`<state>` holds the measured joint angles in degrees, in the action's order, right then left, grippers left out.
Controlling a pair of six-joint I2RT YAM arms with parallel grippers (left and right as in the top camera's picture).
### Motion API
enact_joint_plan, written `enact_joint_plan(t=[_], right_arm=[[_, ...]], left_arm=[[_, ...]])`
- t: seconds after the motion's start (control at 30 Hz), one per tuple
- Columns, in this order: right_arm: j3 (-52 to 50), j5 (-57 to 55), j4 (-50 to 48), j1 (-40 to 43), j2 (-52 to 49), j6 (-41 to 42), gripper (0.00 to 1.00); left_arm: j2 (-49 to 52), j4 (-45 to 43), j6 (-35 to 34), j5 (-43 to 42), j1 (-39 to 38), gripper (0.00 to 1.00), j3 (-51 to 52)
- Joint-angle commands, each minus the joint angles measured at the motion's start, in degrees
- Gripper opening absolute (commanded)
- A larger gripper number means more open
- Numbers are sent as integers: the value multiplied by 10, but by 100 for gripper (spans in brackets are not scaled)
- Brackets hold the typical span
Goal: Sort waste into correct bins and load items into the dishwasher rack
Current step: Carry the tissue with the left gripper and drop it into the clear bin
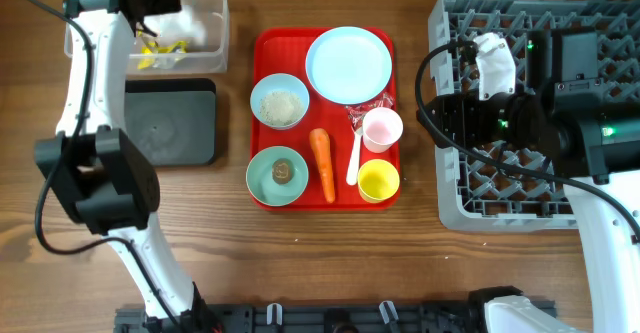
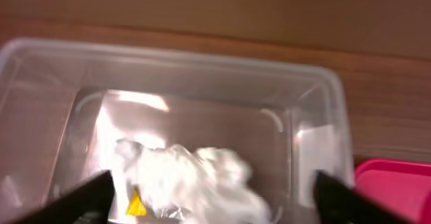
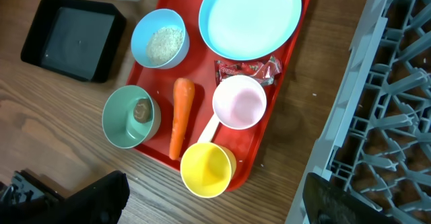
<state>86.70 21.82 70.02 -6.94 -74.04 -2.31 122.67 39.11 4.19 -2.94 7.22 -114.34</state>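
Crumpled white tissue (image 2: 195, 177) down in the clear tub (image 2: 316, 103), possibly a yellow wrapper (image 2: 136, 204) peeking out beside it. Carrot (image 3: 180, 116) lying lengthwise between bowls and cups. Red wrapper (image 3: 246, 69) flat between plate (image 3: 252, 15) and upright pink cup (image 3: 239, 103). Rice (image 3: 165, 44) in the blue bowl (image 3: 143, 30), brown lump (image 3: 141, 109) in the other bowl (image 3: 121, 126).

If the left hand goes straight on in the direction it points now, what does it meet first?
Probably the crumpled white tissue lying in the clear tub, directly ahead of the open left hand; depth is unclear.
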Motion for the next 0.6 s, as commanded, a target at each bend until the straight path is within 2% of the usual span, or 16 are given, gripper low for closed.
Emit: enact_joint_plan(t=[0.0,0.27,0.47,0.57], right_arm=[[-2,-4,2,-2,-7,-6,86],[-2,-4,1,-2,-8,-5,86],[-2,-4,8,-2,-14,-1,85],[-2,-4,8,-2,-16,6,86]], left_arm=[[-5,3,-2,-16,-5,100,0],[-40,114,-1,-198,-77,100,0],[-34,219,1,-217,-177,100,11],[-34,229,-5,-217,-216,100,30]])
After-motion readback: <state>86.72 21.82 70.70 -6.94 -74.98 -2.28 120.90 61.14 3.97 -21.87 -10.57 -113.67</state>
